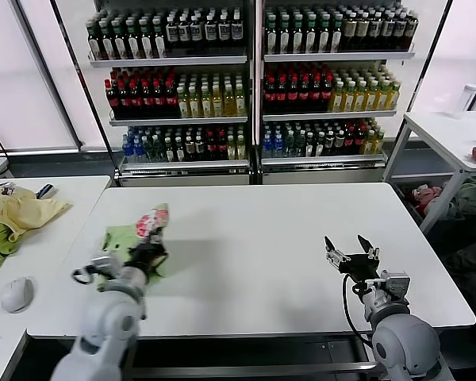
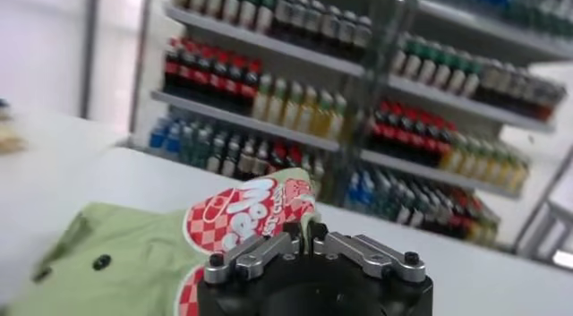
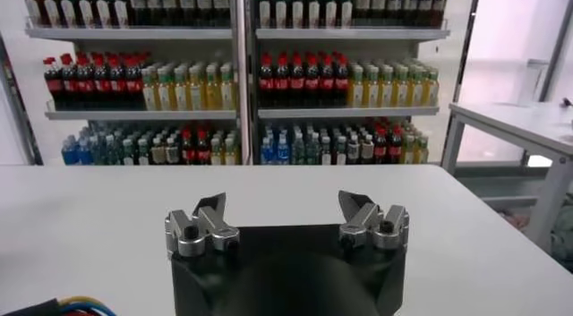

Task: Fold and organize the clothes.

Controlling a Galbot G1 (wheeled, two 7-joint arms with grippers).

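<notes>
Left tool clamps green shirt; right tool agape, idle

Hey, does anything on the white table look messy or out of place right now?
Yes. The light green shirt lies bunched and lifted rather than flat, its red-and-white print raised where the left gripper pinches it. The right gripper waits open over bare table.

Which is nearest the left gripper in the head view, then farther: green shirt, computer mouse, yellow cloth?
1. Green shirt, pinched in the shut left gripper.
2. Computer mouse, on the side table at its left.
3. Yellow cloth, farther back on that table.
</notes>
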